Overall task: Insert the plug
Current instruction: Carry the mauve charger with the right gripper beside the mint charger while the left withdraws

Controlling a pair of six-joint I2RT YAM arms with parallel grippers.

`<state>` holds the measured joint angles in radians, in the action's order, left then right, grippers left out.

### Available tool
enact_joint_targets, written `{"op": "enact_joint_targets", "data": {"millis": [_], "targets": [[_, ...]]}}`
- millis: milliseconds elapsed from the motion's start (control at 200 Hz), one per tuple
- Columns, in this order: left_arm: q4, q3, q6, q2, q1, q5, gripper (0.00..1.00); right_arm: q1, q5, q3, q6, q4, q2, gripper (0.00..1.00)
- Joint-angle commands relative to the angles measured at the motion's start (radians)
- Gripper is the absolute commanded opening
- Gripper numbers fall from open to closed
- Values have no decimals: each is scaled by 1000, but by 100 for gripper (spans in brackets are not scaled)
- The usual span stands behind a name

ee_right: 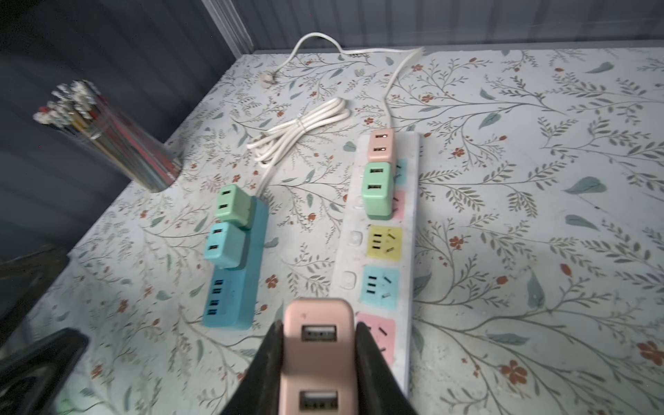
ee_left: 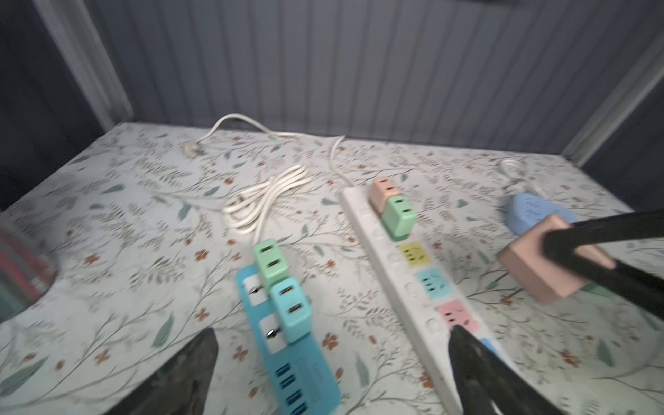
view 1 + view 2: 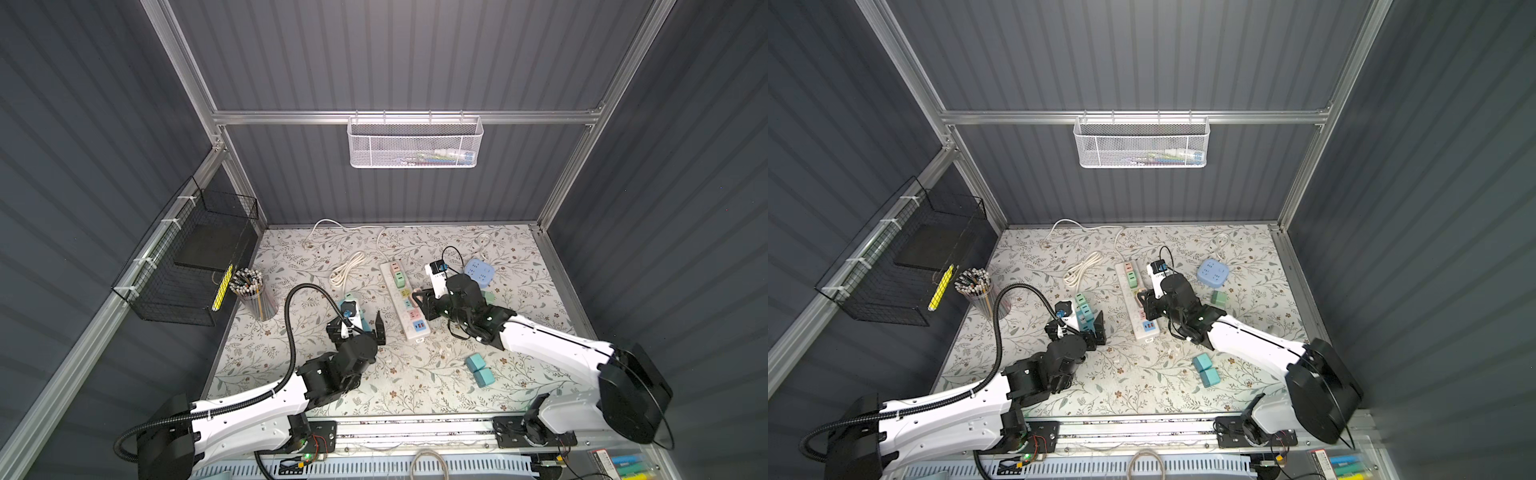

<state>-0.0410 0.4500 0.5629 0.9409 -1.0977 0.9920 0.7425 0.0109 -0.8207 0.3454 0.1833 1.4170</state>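
pink plug (image 1: 318, 359) is clamped in the right gripper (image 1: 319, 325) over the white strip (image 1: 409, 215) near its free pink socket (image 1: 379, 332), not yet seated, while the left gripper (image 2: 332, 332) is spread wide apart, empty.

Pink plug (image 1: 318, 363) and white power strip (image 1: 409, 230) look smooth matt plastic.

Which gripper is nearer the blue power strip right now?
Left. The left gripper stands open astride the blue power strip, with its fingers on either side. The right gripper is farther off, shut on the pink plug by the white power strip.
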Motion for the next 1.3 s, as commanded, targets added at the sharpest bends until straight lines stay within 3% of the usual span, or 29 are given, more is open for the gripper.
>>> {"op": "enact_joint_targets", "data": {"millis": [0, 190, 505, 1151, 1296], "targets": [[277, -7, 248, -50, 3, 149, 100, 5, 99, -49, -57, 123, 90, 26], [280, -45, 220, -150, 7, 188, 100, 9, 154, -122, -130, 184, 263, 26], [242, -54, 126, -186, 10, 204, 100, 10, 180, -193, -119, 214, 411, 25], [127, -22, 29, -136, 27, 168, 100, 18, 273, -181, -125, 208, 453, 25], [136, -20, 25, -138, 29, 162, 100, 27, 238, -187, -120, 169, 459, 25]]}}
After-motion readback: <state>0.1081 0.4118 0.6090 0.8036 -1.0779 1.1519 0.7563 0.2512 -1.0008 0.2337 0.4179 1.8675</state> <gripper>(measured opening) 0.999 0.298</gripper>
